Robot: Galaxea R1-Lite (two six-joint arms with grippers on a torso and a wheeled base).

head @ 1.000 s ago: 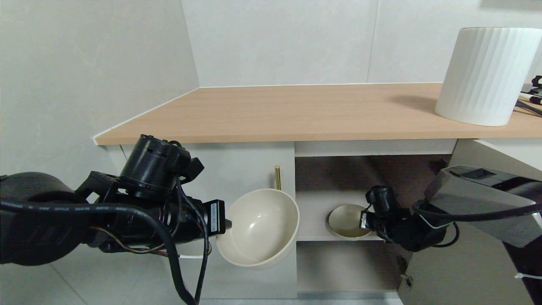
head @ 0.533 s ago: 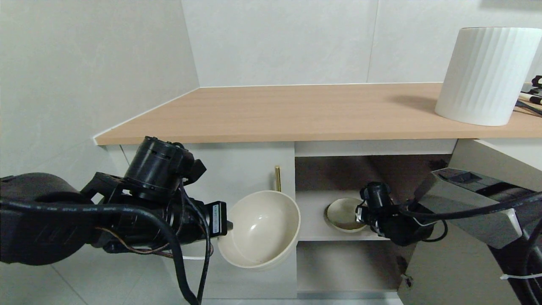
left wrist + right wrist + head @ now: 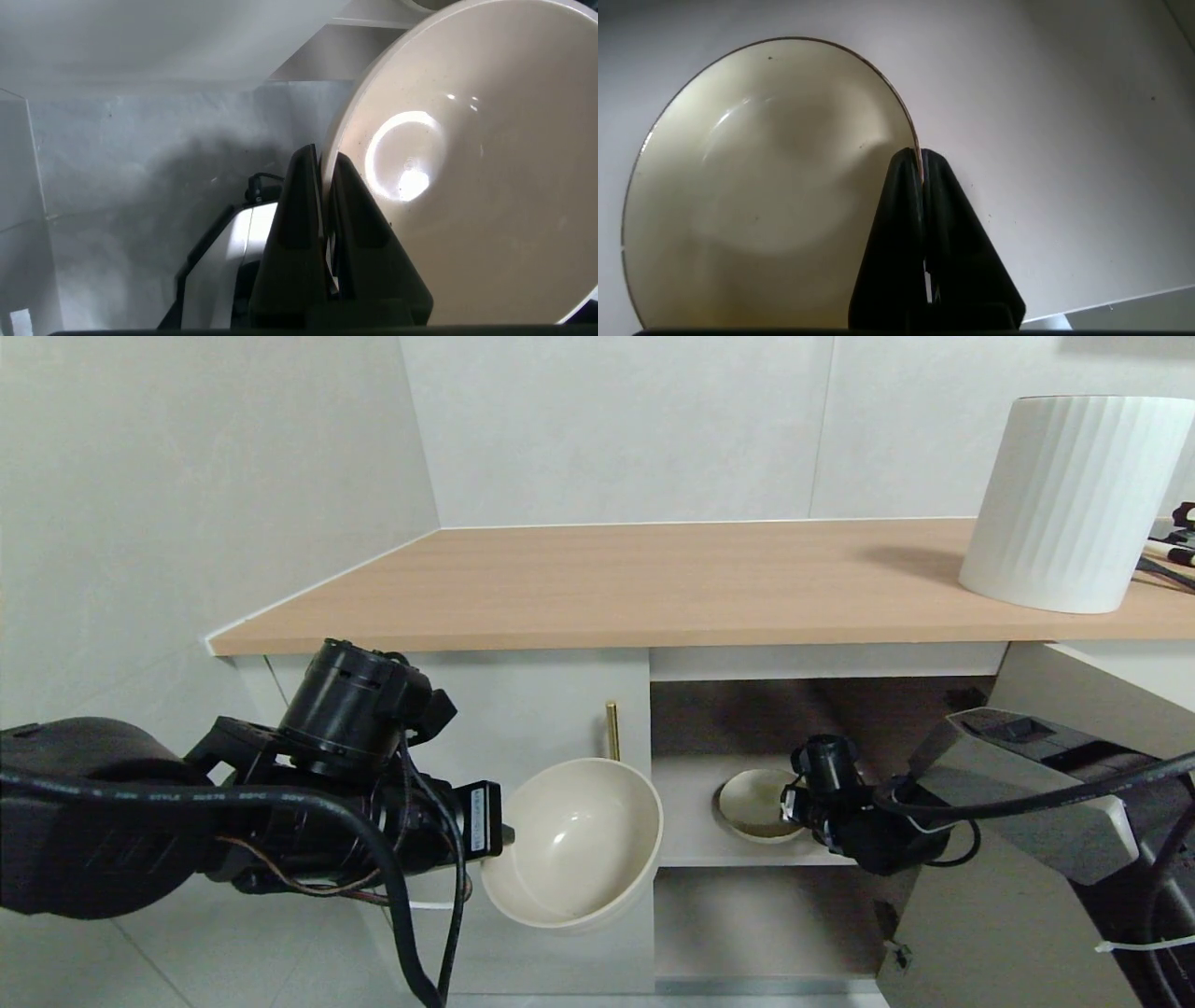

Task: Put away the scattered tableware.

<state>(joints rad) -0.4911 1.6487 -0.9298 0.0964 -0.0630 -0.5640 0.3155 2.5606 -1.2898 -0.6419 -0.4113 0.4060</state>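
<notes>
Two pieces held. Head view: my left gripper point(image 3: 505, 841) pinches a deep cream glazed bowl point(image 3: 581, 847) by the rim; my right gripper point(image 3: 794, 803) pinches a shallow dark-rimmed cream dish point(image 3: 750, 803), just ahead of it, over the white shelf point(image 3: 686, 817). Wrist views: both clamp rims, likely for sliding in.

No text can be read. A small white label point(image 3: 479, 817) on the left arm carries print too tiny to make out.
</notes>
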